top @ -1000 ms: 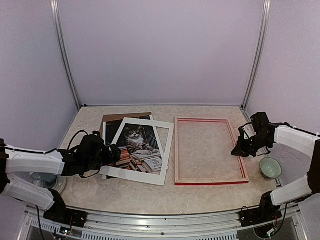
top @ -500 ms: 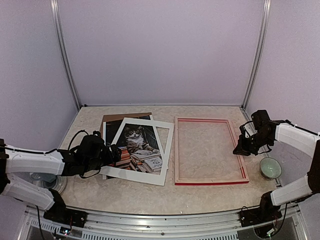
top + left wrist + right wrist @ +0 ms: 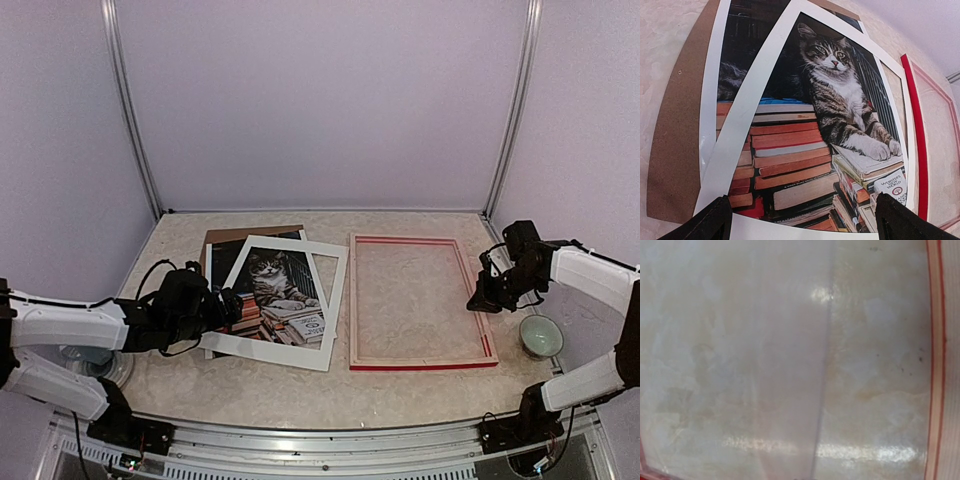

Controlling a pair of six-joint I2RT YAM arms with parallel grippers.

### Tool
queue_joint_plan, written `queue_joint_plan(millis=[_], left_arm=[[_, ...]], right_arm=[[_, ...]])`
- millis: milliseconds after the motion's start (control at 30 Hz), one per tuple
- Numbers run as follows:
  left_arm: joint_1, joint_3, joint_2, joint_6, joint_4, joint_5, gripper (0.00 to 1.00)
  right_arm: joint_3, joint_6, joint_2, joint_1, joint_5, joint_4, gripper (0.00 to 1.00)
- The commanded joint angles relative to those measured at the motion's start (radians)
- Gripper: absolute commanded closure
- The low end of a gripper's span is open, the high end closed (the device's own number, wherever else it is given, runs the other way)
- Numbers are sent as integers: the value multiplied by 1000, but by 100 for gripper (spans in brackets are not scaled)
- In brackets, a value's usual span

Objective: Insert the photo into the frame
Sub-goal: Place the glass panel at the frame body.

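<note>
The frame (image 3: 420,363) lies flat on the worktop (image 3: 300,395), its pale face up and red showing along the outer edge. The worktop is bare inside its bars. The photo (image 3: 272,290) is outside the frame, just to its left (the tabby and its stacked books face up). It lies on a brown backing board (image 3: 250,233) and under a white mat (image 3: 335,300). The mat is skewed, and its right edge comes just beside the frame's left bar.

The left gripper (image 3: 235,308) sits left of the frame at the photo's near-left edge, fingers spread wide with nothing pinched between them. The right gripper (image 3: 478,298) is pressed together and empty, over the frame's right bar. A pale green bowl (image 3: 541,336) stands right of the frame.
</note>
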Motion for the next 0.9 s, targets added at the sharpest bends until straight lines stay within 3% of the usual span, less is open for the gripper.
queue_joint_plan(millis=[0,867], left_arm=[[-9,9,-22,5,2,-17,1],[-9,3,-26,1,3,-14,1]], right_arm=[[22,-22,-22,-10,23,-21,100],[28,-31,-13,-10,22,-26,98]])
